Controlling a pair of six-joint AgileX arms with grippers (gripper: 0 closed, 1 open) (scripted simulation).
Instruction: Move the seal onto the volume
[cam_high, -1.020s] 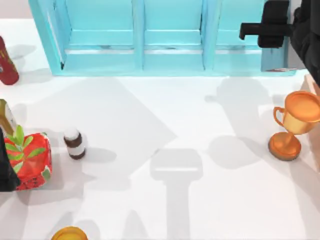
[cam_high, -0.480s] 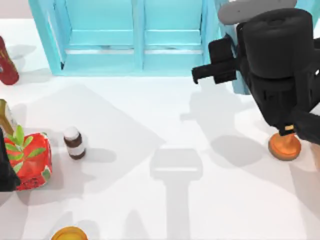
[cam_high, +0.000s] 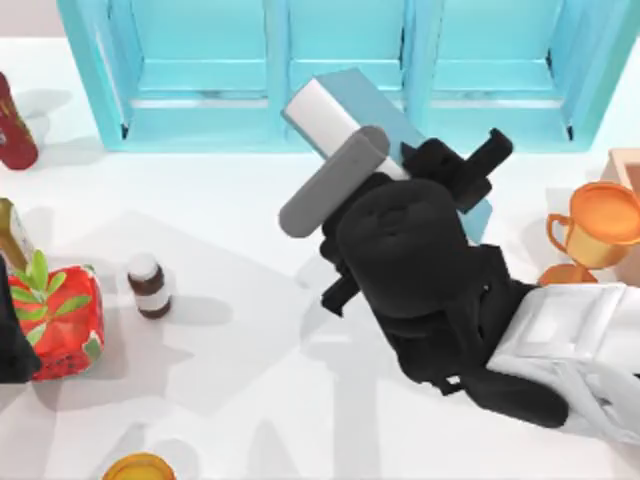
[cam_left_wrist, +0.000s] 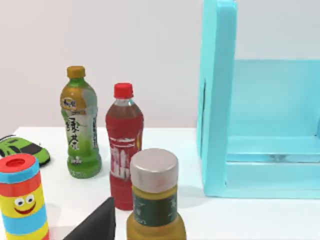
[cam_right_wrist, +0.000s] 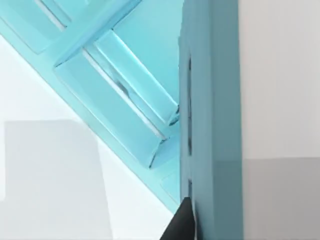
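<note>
Swinging in from the shelf unit (cam_high: 330, 70), my right gripper (cam_high: 470, 165) now holds the teal volume (cam_high: 375, 110) in the air just before it, seal hidden, so placement looks near.

A dark fingertip (cam_right_wrist: 183, 220) touches the teal book (cam_right_wrist: 212, 115) before the light-blue shelf unit (cam_right_wrist: 120, 90).
</note>
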